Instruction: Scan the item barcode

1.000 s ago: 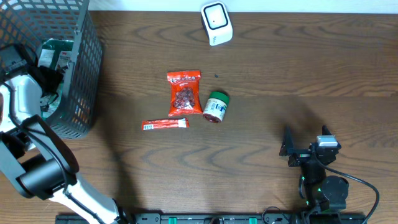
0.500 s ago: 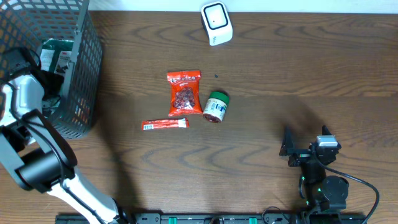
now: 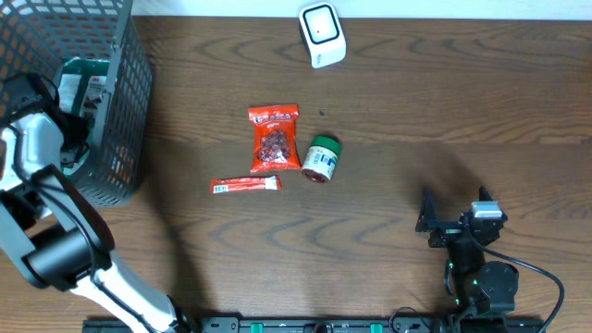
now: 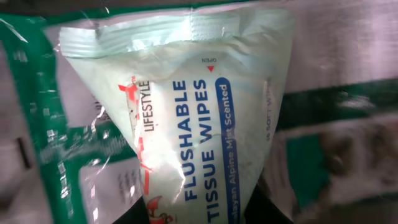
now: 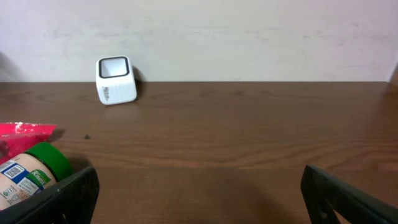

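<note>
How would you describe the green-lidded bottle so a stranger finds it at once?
On the wooden table, look at the group of items near the middle. The bottle lies on its side just right of the red snack bag; it alone is round with a green lid.

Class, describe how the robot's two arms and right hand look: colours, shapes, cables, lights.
The left arm has white rounded shells joined by black joints. The right arm is black, with a pale camera block, green lights and a black cable looping beside it. The right hand has two flat black fingers.
</note>
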Available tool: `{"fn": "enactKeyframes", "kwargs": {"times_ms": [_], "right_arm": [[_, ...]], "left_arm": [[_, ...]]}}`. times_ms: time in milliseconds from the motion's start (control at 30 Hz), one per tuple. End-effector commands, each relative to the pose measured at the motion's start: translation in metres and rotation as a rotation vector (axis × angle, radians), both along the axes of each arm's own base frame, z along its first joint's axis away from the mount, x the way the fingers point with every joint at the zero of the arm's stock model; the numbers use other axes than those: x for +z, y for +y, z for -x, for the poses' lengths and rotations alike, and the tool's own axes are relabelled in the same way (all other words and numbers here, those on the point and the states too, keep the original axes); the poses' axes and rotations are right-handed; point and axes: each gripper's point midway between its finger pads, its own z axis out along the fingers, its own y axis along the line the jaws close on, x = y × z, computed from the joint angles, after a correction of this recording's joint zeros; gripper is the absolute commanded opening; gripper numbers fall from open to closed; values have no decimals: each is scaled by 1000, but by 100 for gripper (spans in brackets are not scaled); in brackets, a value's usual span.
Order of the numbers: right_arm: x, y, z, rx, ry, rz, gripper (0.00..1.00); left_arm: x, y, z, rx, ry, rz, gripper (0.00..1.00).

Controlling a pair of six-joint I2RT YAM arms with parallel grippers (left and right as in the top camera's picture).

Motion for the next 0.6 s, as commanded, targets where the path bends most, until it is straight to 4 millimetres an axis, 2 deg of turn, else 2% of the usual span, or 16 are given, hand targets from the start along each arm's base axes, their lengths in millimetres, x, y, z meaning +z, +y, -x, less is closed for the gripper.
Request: {"fn": "enactKeyframes", "kwargs": {"times_ms": [0,167,300,333,367,433,500,567], "right_arm": [[0,-1,0,-3,0,5,99],[0,-1,0,-3,0,5,99],[0,-1,0,-3,0,5,99],[0,-1,0,-3,0,5,99],[0,-1,0,-3,0,5,99],[0,-1,0,-3,0,5,99],[0,-1,0,-3,0,5,99],[0,-1,0,-3,0,5,99]], "left_arm": [[75,4,-2,-24,-131,-99,23],[154,-10,13,-139,-218,-220,20],[214,-43,21,-289,-360,-242,20],[225,-55,25,-335,-393,-235,20],[247,-83,31,-431,-472,-192,20],[263,-116,37,-547,-546,-134,20],[272,-148,43,-663,-593,-76,20],[273,-175,47,-732,-611,-1,20]]}}
